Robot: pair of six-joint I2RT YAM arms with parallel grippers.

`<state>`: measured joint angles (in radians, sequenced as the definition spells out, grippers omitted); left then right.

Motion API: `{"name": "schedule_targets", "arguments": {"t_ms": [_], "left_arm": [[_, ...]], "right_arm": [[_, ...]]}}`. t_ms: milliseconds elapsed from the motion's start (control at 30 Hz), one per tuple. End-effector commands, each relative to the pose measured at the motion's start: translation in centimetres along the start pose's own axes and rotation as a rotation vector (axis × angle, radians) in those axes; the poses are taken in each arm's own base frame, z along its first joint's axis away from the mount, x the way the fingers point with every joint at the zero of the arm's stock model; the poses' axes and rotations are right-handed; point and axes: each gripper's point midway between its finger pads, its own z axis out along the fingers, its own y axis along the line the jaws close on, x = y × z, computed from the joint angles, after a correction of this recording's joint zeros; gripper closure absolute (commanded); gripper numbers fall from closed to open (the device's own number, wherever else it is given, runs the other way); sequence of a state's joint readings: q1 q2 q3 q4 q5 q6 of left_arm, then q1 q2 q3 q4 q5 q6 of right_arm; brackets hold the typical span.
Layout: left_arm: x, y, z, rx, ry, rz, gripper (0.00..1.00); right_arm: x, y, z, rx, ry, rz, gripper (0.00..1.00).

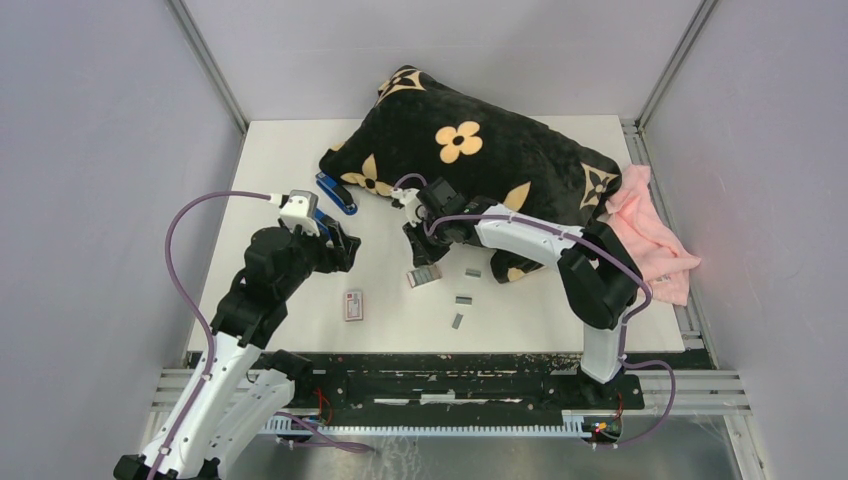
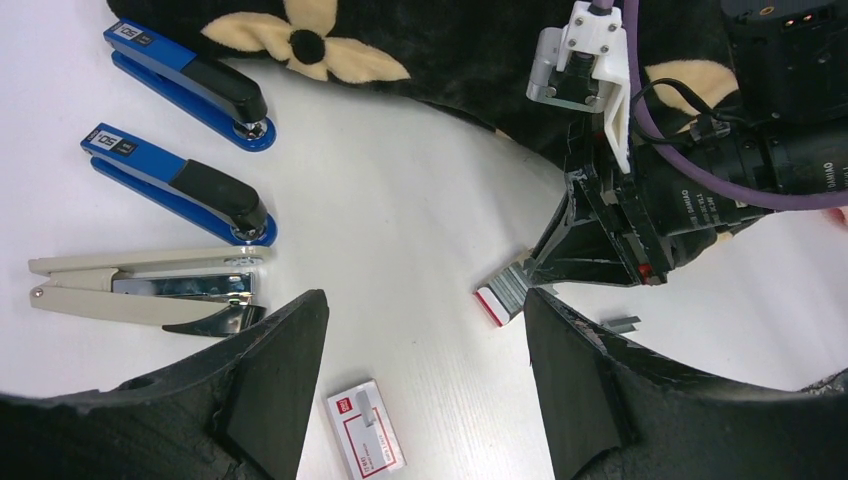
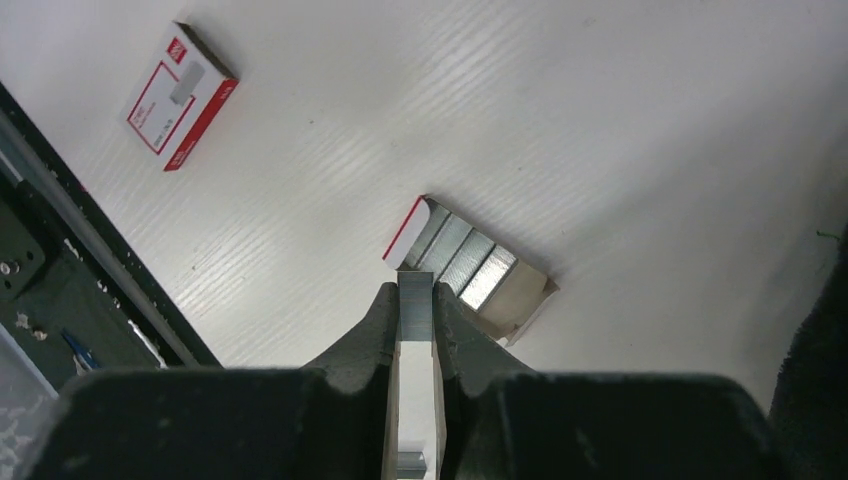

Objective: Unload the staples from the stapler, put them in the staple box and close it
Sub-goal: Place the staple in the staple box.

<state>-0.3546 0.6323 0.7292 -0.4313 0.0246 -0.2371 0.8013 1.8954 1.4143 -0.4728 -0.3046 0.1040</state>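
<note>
Now right fingers [image 3: 365,335] point down, pinching 1 staple strip [image 3: 415,300] over open box [image 3: 525,300]; left fingers [image 2: 285,370] hover wide.

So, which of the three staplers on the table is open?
The cream stapler, the lowest one in the left wrist view: its cream arms are spread apart, with the metal rail showing between them. The two blue staplers above it are shut.
</note>
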Motion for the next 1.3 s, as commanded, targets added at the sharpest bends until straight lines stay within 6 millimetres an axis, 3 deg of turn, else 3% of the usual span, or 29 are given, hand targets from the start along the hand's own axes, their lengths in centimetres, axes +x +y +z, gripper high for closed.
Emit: {"name": "schedule_targets", "arguments": {"t_ms": [0,233,600,1267], "left_arm": [[-1.4,0.2,0.2,-0.004,-0.059,0.043,0.21],[-1.4,0.2,0.1,-0.004,-0.06,0.043,0.21],[-1.5,0.3,0.2,-0.005,-0.061,0.043,0.21],[-1.4,0.3,0.2,-0.005,-0.061,0.042,0.21]], "right_arm": [[-1.1,-1.5,0.0,0.081,-0.081,0.16,0.9],[0.6,-2.7,0.8,0.146,-0.065,0.256,0.9],[1.0,-3.8,1.2,0.204,-0.075,0.357,0.89],[2.3,-4.8,2.1,0.256,-0.039,0.389,0.87]]}}
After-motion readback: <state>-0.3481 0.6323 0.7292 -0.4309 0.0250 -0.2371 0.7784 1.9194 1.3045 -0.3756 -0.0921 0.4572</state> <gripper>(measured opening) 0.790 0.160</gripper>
